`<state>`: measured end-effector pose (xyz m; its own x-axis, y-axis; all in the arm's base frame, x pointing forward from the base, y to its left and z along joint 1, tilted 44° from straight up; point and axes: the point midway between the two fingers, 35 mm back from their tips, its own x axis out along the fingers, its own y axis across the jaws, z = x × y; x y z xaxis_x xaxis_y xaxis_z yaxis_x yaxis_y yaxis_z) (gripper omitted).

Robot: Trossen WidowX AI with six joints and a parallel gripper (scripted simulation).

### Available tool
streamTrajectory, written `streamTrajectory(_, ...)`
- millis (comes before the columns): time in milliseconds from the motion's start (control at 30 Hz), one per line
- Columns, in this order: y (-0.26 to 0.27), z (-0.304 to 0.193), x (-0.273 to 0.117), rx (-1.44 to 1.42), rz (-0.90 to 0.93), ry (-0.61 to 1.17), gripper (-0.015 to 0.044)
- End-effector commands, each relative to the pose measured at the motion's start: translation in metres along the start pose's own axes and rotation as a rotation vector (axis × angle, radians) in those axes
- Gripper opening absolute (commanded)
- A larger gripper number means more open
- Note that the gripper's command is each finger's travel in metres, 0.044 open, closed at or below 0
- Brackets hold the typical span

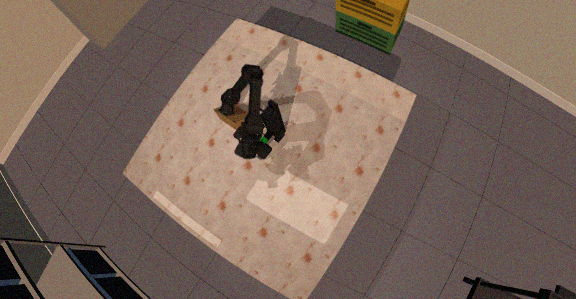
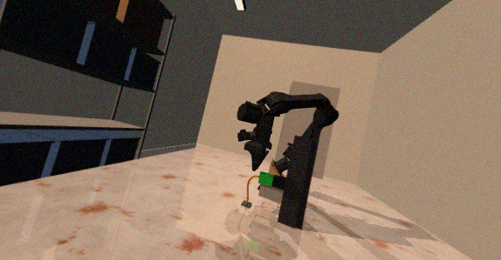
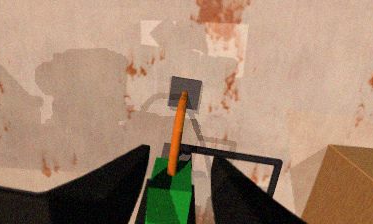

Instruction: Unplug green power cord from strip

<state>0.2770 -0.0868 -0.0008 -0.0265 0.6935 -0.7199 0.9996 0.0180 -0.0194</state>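
Now parted gripper point(image 3: 179, 185) flanks blocky green plug point(image 3: 170, 192).

A pale table top point(image 1: 310, 215) mottled with rust-red blotches is filling the middle of the top view. The black power strip point(image 2: 293, 183) is standing upright on it near the centre, the orange cord's small grey end block point(image 2: 247, 203) is resting just left of that, and a brown box point(image 3: 347, 187) is sitting at the wrist view's lower right.
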Motion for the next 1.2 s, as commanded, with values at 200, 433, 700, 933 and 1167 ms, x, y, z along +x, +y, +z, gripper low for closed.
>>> streamTrajectory(200, 0.001, -0.007, -0.003, 0.005, 0.007, -0.002, 0.016)
streamTrajectory(433, 0.001, -0.019, -0.003, 0.005, 0.007, -0.002, 0.016)
streamTrajectory(700, 0.001, -0.032, -0.003, 0.005, 0.006, -0.001, 0.016)
streamTrajectory(933, 0.001, -0.037, -0.003, 0.005, 0.006, 0.0, 0.016)
streamTrajectory(1167, 0.001, -0.037, 0.003, 0.005, 0.006, 0.0, 0.016)
